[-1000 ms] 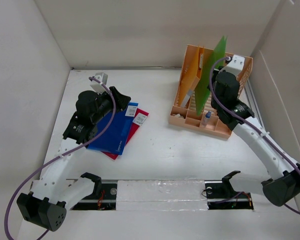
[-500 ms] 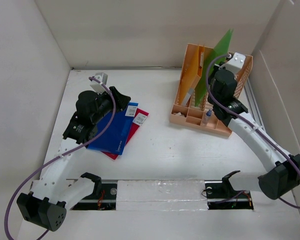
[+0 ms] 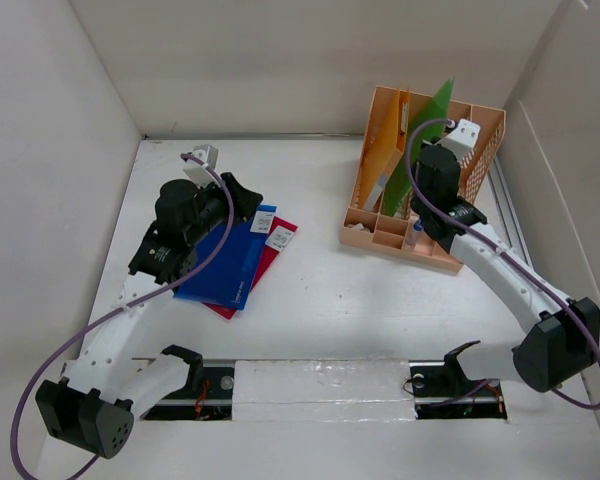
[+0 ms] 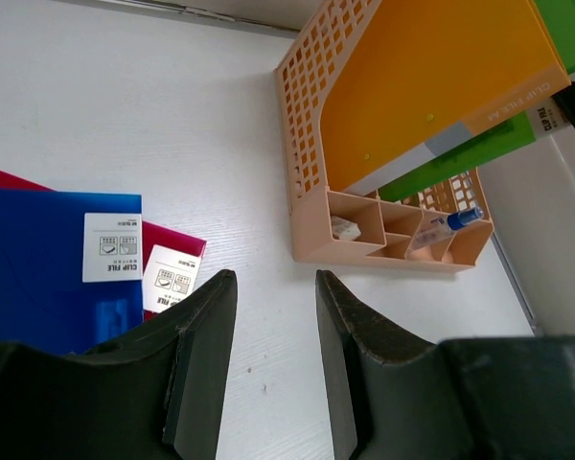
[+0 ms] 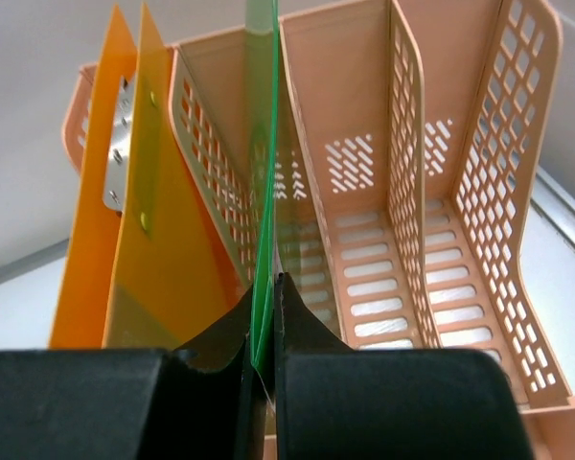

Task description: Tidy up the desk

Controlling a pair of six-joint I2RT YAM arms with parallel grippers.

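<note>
The white desk [image 3: 320, 300] carries a peach slotted file rack [image 3: 485, 135] at the back right. My right gripper [image 3: 427, 150] is shut on a green folder [image 5: 264, 220] and holds it upright inside the rack's second slot, beside an orange folder [image 5: 163, 259] in the left slot. The green folder's top shows above the rack [image 3: 435, 105]. My left gripper [image 4: 273, 287] is open and empty, hovering over the back edge of a blue folder [image 3: 225, 260] that lies on a red folder [image 3: 270, 255].
The rack's front compartments hold a small bottle with a blue cap [image 4: 448, 224] and small items. White wall panels [image 3: 60, 150] edge the desk on three sides. The rack's two right slots [image 5: 364, 249] hold nothing.
My right gripper has lowered the green folder down into the rack, and the arm has moved toward the rack. My left arm has barely moved.
</note>
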